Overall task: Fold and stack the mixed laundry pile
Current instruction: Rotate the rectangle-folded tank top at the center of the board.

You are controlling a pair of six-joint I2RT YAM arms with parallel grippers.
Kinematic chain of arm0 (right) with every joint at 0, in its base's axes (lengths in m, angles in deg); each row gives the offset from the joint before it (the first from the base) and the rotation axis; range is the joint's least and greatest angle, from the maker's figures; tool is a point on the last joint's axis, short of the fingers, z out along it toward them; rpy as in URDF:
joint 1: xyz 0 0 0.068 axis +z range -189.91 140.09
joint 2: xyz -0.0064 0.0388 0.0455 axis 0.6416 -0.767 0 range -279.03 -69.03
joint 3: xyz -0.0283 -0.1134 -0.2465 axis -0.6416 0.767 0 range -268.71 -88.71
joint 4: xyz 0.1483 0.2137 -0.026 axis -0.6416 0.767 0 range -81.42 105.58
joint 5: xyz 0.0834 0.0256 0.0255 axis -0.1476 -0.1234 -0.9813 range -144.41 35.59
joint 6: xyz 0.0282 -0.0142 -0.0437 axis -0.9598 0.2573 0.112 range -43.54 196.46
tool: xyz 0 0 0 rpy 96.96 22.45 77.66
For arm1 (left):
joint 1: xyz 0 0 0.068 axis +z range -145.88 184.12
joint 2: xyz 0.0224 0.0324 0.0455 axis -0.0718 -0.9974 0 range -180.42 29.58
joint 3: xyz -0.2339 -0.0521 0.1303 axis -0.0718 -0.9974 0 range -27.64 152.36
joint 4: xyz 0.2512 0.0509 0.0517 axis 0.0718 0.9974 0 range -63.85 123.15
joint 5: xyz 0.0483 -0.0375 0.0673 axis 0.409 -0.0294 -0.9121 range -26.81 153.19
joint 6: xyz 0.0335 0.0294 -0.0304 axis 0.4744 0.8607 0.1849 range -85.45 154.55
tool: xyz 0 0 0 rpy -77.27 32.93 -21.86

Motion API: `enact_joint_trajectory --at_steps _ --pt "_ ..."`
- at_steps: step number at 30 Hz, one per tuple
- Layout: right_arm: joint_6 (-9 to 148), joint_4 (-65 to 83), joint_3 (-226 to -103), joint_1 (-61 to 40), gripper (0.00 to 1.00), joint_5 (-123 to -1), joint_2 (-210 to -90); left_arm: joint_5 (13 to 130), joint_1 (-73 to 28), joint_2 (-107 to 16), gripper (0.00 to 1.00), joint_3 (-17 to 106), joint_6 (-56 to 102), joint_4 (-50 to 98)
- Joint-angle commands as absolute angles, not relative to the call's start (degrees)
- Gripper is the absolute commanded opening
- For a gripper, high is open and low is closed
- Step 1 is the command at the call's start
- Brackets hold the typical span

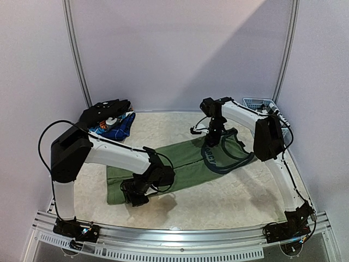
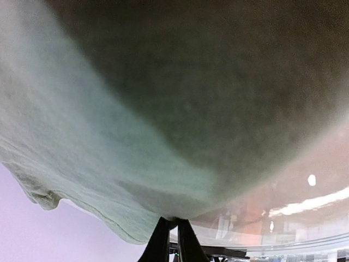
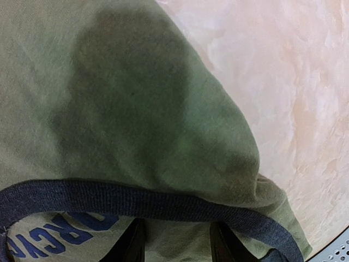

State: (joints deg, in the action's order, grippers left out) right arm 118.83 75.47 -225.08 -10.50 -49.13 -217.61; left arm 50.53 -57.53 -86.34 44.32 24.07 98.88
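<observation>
**Left gripper (image 1: 136, 192) pinches the shirt (image 1: 185, 164); right gripper (image 1: 214, 143) stands spread at the collar**

From above you see the shirt stretched across the table (image 1: 218, 204), one gripper at its near-left end and the other at the collar end. The pile (image 1: 114, 124) sits at the back left and the basket (image 1: 259, 103) at the back right. Only your left wrist view shows the fingers (image 2: 162, 240) pressed together on the hem, with the cloth lifted off the table. Only your right wrist view shows that gripper's fingers (image 3: 133, 243) apart, by the blue print (image 3: 60, 236) under the dark trim (image 3: 136, 199). Whether they clamp any cloth, you cannot tell.
</observation>
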Motion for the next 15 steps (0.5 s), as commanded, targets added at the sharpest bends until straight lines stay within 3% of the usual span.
enact_joint_trajectory --at_steps 1,11,15 --pt "120.8 74.3 -222.8 -10.8 0.42 -46.8 -219.6 56.3 -60.0 -88.2 0.09 45.2 22.2 95.6" --pt "113.4 72.6 -216.2 -10.7 0.50 -50.2 -203.6 56.2 -60.5 -88.2 0.09 47.1 22.6 96.5" --pt "109.4 70.6 -219.6 -9.7 0.41 -53.0 -206.2 55.9 -60.6 -88.4 0.08 47.6 22.8 96.7"
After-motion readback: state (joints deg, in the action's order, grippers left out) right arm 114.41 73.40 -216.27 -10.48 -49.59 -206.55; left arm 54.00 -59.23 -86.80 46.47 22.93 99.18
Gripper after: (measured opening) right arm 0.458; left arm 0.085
